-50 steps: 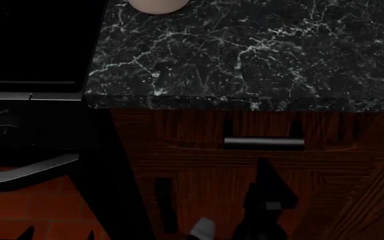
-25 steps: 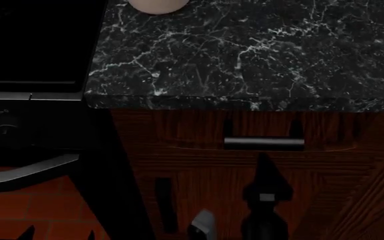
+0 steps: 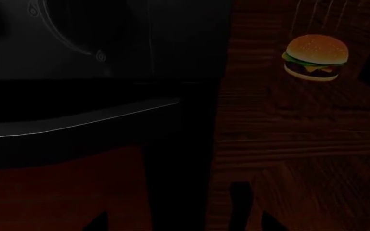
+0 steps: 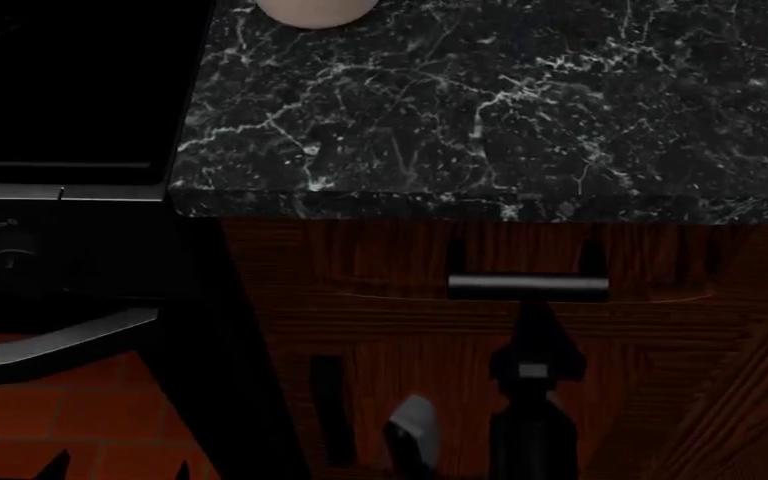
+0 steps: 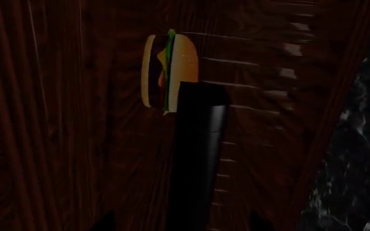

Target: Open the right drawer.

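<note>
The right drawer (image 4: pixel 357 262) is a dark reddish-brown wood front just under the black marble counter, and it looks shut. Its short dark bar handle (image 4: pixel 528 286) sits at the middle. My right gripper (image 4: pixel 534 318) points up at the handle from just below, its tip almost touching it. In the right wrist view the handle (image 5: pixel 198 139) runs between the two fingertips of my right gripper (image 5: pixel 181 224), which is open. My left gripper (image 3: pixel 181 225) is open and holds nothing, low at the left in front of the oven (image 3: pixel 75 43).
The black oven door with its long grey handle (image 4: pixel 57 345) is at the left. A cabinet door with a vertical handle (image 4: pixel 331 410) lies below the drawer. A small burger (image 5: pixel 169 72) shows against the wood near the handle. A pale round object (image 4: pixel 315 10) sits on the counter (image 4: pixel 518 100).
My right gripper has risen toward the drawer handle and straightened, so its tip now sits just under the bar. The drawer and left arm have not moved.
</note>
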Robot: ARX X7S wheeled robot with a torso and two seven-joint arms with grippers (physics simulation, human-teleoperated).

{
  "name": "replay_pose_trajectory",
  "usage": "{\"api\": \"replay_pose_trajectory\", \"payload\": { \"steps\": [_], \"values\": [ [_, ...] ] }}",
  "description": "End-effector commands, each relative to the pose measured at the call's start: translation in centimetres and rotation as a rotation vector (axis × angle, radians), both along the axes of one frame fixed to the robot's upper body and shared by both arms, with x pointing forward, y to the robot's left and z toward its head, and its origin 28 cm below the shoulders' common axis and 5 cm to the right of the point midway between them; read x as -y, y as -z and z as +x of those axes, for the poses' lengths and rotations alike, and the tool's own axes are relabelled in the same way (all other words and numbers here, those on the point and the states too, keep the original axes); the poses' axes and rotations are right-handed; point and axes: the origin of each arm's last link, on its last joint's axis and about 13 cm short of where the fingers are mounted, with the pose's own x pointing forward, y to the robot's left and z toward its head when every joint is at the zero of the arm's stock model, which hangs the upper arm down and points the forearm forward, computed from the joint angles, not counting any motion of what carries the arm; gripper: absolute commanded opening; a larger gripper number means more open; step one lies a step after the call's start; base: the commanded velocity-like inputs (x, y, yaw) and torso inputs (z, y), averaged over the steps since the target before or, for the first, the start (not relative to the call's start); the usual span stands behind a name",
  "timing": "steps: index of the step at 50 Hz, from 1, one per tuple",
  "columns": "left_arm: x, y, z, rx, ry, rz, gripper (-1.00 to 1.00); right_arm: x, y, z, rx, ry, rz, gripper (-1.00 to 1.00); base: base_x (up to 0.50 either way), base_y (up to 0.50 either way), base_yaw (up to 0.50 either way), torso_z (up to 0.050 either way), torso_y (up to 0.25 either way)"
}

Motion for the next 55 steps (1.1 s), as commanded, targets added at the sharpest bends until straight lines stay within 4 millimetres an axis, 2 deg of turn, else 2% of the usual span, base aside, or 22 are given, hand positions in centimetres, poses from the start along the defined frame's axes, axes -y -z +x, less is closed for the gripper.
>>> {"api": "replay_pose_trajectory", "payload": {
  "steps": [1,18,38,55],
  "values": [
    [0.0,-0.1,0.0,0.003,0.002,0.0,1.0,-0.1,0.0,0.9,0.0,0.009,-0.002,1.0,0.0,0.0,0.0,0.0,0.0],
    [0.1,0.0,-0.1,0.0,0.007,0.002,1.0,0.4,-0.5,2.2,0.007,0.029,-0.023,1.0,0.0,0.0,0.0,0.0,0.0],
    [0.1,0.1,-0.1,0.001,0.007,0.008,1.0,0.9,0.0,4.1,0.008,0.045,-0.003,1.0,0.0,0.0,0.0,0.0,0.0],
    [0.1,-0.1,-0.2,0.002,0.008,0.008,1.0,1.3,-1.2,5.4,0.024,0.068,-0.014,1.0,0.0,0.0,0.0,0.0,0.0]
  ]
}}
